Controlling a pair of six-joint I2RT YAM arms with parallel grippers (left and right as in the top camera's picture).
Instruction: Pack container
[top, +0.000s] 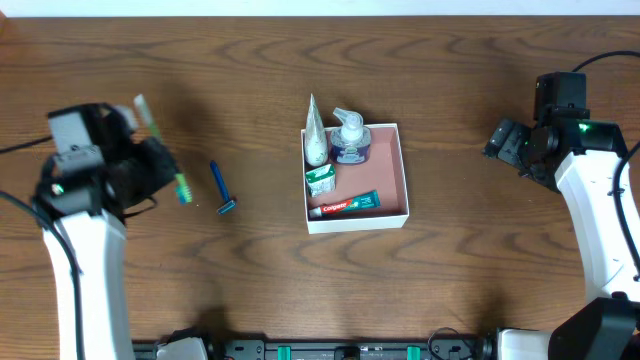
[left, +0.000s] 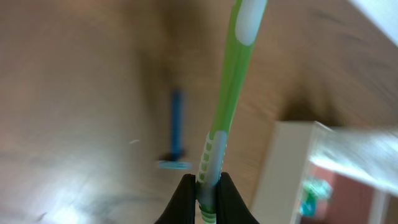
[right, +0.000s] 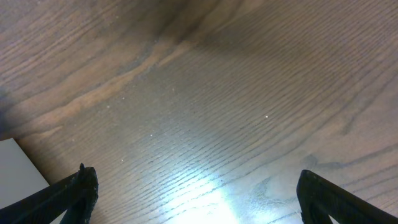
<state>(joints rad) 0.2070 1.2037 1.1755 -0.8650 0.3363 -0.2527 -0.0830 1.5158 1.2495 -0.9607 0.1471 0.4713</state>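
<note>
Right, the toothbrush (left: 229, 93) is seen pinched between the left fingers (left: 184, 200), which are pressed tight on the ribbed part of its handle near the middle of its length, over the left side of the table (top: 480, 260). The right fingers (right: 78, 193) are spread wide with nothing between them, above bare wood near the table's right edge.

The container (top: 388, 180) is found about the middle of the table, well apart from every edge, flat and open-topped. A toothpaste (top: 345, 206) is laid along the wall nearest the table's front edge. A pump bottle (top: 350, 140) is set midway along the far wall and a white tube (top: 315, 135) at the far-left corner, and the strip along the right wall is bare. A razor (top: 220, 188) is seen on the table between the left arm and the container.

The container is judged to be light, thin card: stiff enough to keep its shape, but easily dented at the walls and easily slid over smooth wood if nudged. If it has to be steadied, the right wall would best be taken, pinched gently at the rim where nothing crowds it. The toothbrush is judged light, rigid and slick. Even held near its middle, it could be expected to pivot in the grip.
</note>
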